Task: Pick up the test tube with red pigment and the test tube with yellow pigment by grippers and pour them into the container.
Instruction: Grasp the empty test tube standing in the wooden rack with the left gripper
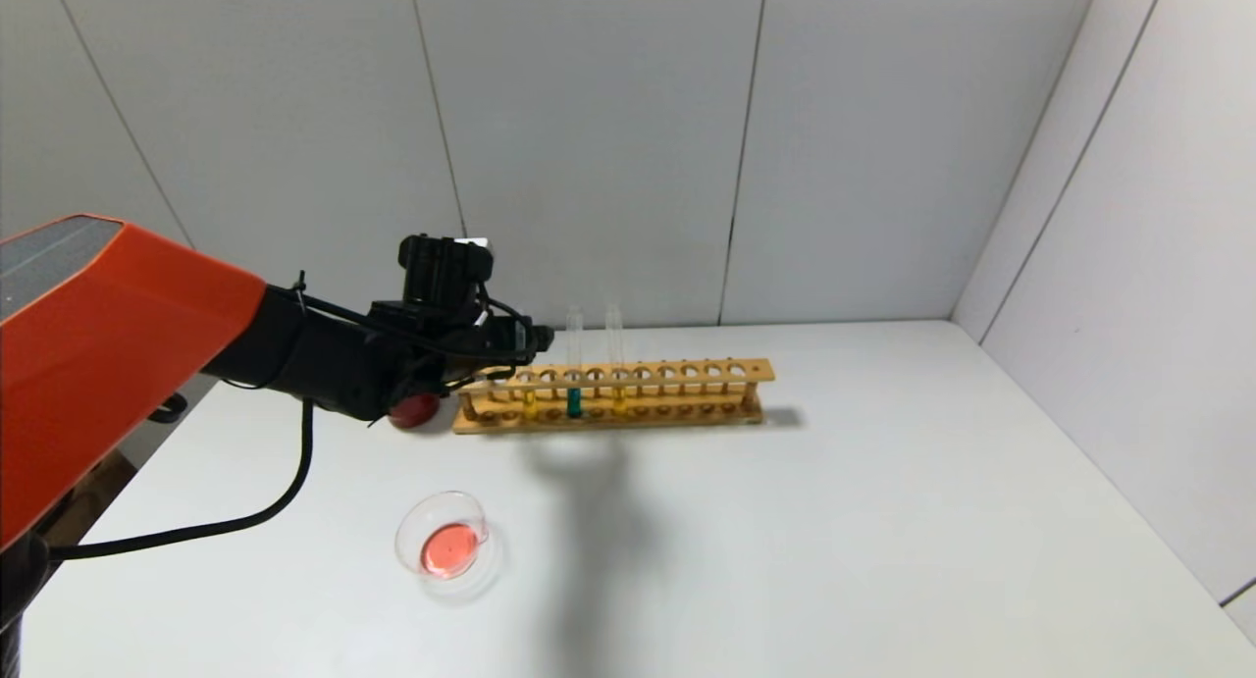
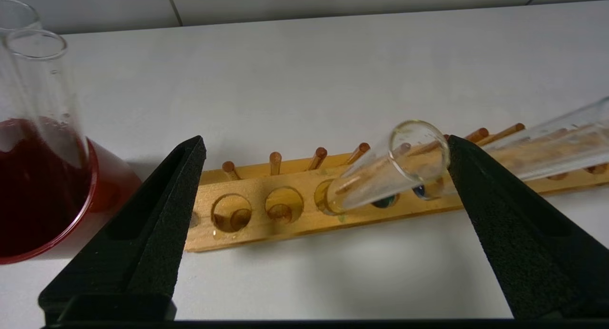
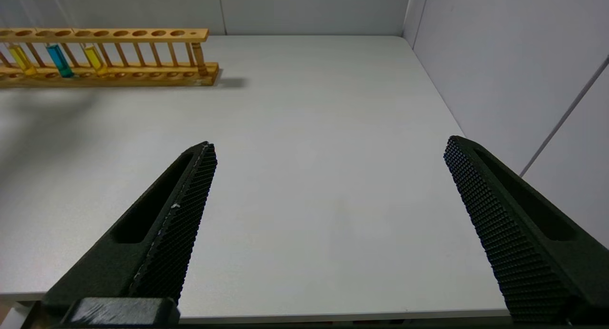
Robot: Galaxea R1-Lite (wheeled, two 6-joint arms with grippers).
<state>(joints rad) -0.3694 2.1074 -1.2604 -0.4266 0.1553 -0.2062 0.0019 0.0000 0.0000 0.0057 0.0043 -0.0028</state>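
Observation:
The container point(image 1: 407, 531), a low clear glass dish, sits on the table's near left with red liquid in it. The test tube with yellow pigment point(image 1: 530, 403) stands in the third hole from the left end of the wooden rack point(image 1: 677, 395). My left gripper point(image 1: 520, 349) is open around its top. In the left wrist view the tube point(image 2: 380, 176) lies between the fingers of the left gripper point(image 2: 323, 143), its rim close to one finger point(image 2: 476, 186). No tube holding orange-red liquid shows. My right gripper point(image 3: 328, 145) is open and empty above the table's near right.
A teal-liquid tube point(image 1: 574, 401) and a paler yellow tube point(image 1: 618, 395) stand further along the rack. A dark red cup point(image 2: 43, 186) just off the rack's left end holds two clear tubes. White walls close the back and right.

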